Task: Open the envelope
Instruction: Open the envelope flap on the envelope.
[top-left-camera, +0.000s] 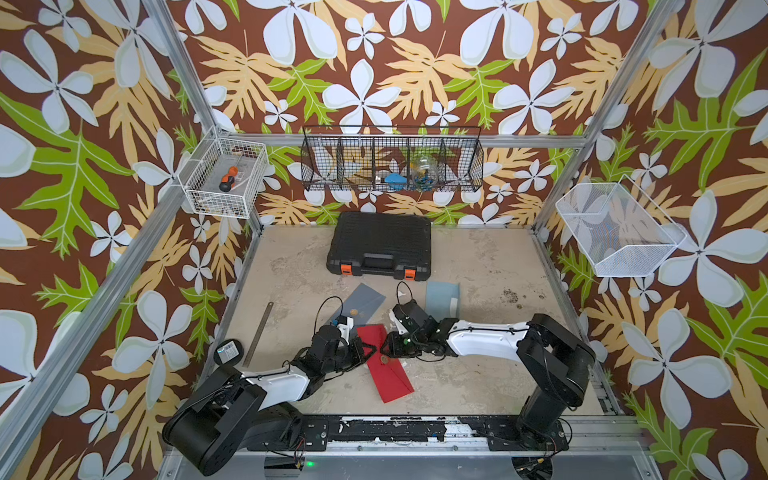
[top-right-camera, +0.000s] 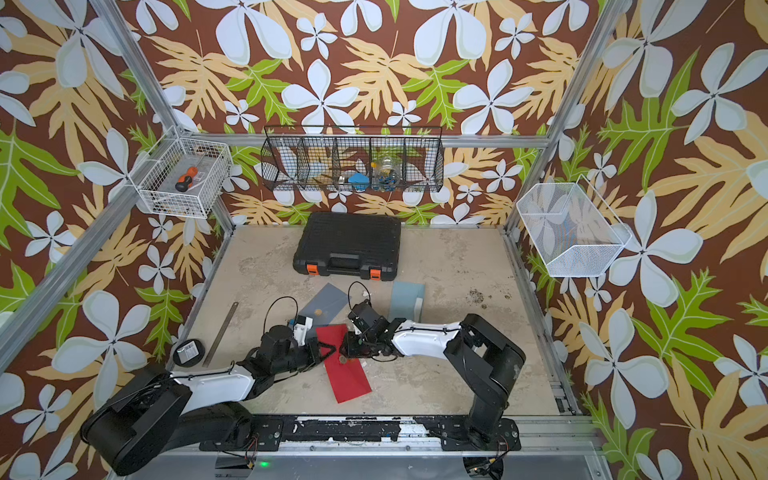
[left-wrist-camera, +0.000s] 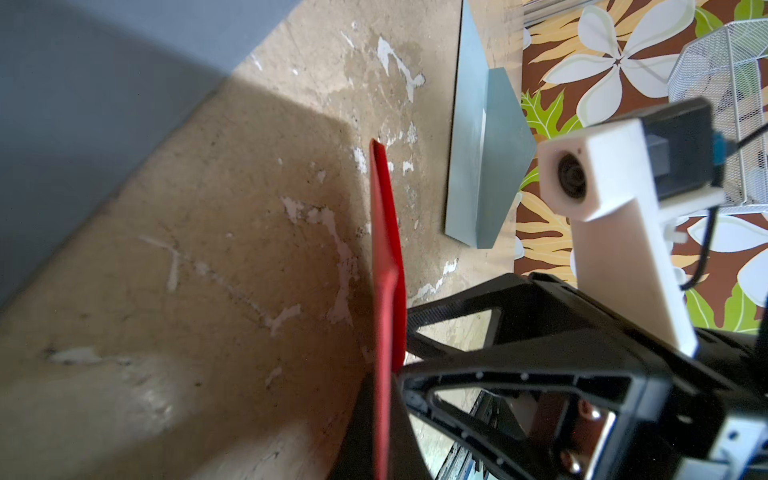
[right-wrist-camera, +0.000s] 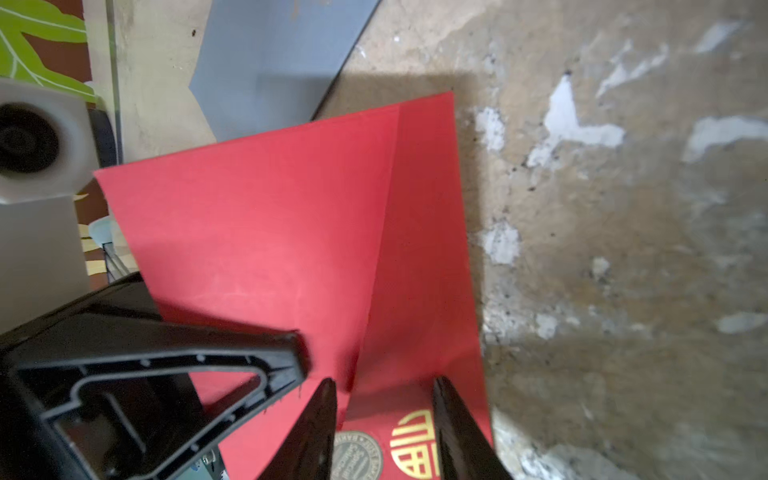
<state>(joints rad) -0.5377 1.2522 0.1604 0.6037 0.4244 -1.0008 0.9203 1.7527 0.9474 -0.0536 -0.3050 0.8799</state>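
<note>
I am seeing the red envelope (top-left-camera: 388, 374) lying slantwise near the middle of the tabletop's (top-left-camera: 498, 374) front edge, with its far end standing up off the surface. The left end effector (top-left-camera: 368, 348) is clenching that raised red edge. The right end effector (right-wrist-camera: 384, 386) is sitting released, its fingers apart over the envelope's body by the gold emblem. A grey envelope (top-left-camera: 365, 301) is lying just behind, a pale blue envelope (top-left-camera: 442, 299) near it, and a black case (top-left-camera: 380, 243) by the back edge. Bare room is showing toward the right edge.
</note>
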